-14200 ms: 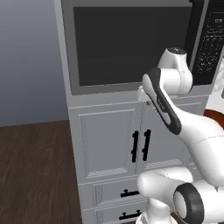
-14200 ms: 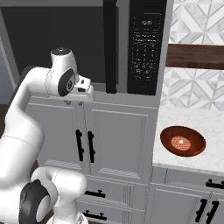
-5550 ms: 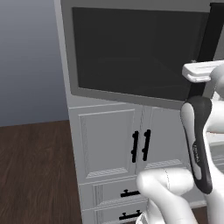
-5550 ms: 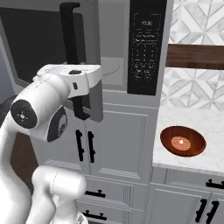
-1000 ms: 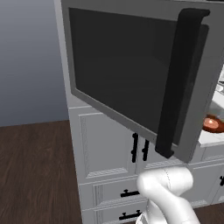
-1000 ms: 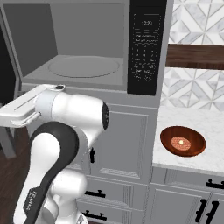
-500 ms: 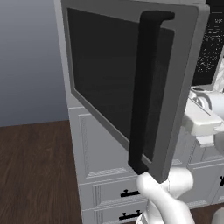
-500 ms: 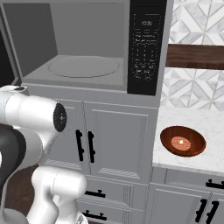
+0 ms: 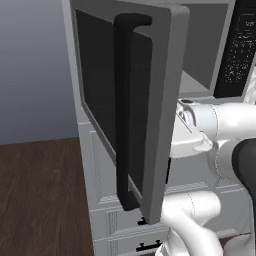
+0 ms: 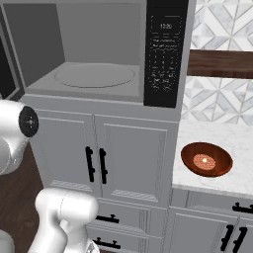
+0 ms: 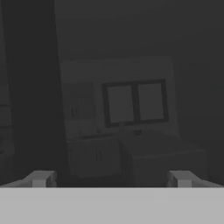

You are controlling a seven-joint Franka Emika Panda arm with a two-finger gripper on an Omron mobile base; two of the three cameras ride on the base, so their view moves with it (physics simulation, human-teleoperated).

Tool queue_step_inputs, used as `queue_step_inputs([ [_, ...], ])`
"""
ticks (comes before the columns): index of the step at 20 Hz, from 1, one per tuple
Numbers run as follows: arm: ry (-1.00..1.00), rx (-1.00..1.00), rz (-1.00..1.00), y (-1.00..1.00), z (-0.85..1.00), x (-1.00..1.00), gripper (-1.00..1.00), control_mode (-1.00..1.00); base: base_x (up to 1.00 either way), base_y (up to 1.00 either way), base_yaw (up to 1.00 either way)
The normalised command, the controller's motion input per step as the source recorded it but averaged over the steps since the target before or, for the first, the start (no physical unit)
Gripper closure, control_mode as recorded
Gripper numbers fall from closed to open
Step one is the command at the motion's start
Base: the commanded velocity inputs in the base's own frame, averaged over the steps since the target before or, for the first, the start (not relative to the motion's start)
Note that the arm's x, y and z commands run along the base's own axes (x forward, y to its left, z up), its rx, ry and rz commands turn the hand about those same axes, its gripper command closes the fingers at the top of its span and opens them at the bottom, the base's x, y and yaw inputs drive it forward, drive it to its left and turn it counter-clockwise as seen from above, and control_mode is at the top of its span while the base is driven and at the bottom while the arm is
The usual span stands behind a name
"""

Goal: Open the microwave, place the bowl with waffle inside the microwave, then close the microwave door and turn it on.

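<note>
The microwave [image 10: 99, 54] stands open, showing its grey cavity, round turntable plate [image 10: 94, 75] and black control panel [image 10: 165, 54]. The microwave door [image 9: 170, 100] is swung far out to the left, its black bar handle [image 9: 127, 110] facing the left base view. My hand sits just behind the door's inner face, looking through the dark window. My gripper [image 11: 111, 179] is open with nothing between its fingertips [image 11: 41, 178]. The reddish-brown bowl [image 10: 206, 159] with the waffle [image 10: 203, 161] rests on the counter to the right of the microwave.
Grey cabinet doors with black handles [image 10: 96, 165] sit below the microwave. The marble counter [image 10: 197, 133] has a patterned backsplash and a wooden shelf [image 10: 220, 64] above it. Dark wood floor [image 9: 40, 200] lies to the left.
The door has swung farther open to the left. My arm has followed it leftward, staying behind the door. The bowl has not moved.
</note>
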Motion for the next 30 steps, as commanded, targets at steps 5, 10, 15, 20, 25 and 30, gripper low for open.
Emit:
queue_step_inputs([
  [5,0.00,-0.05,0.00,0.83,0.00,0.02,-1.00,-1.00,0.00,0.00,0.00],
  [10,0.00,-0.01,0.00,0.30,0.00,0.00,-1.00,-1.00,0.00,0.00,0.00],
  [15,0.00,-0.02,-0.01,0.35,0.00,0.13,-1.00,-1.00,0.00,0.00,0.00],
  [20,0.00,0.00,0.00,0.09,0.00,0.00,-1.00,-1.00,0.00,0.00,0.00],
  [25,0.00,0.00,-0.11,-0.53,0.10,-0.07,-1.00,-1.00,0.00,0.00,0.00],
  [30,0.09,0.01,-0.32,-1.00,0.14,0.01,-1.00,-1.00,0.00,0.00,0.00],
])
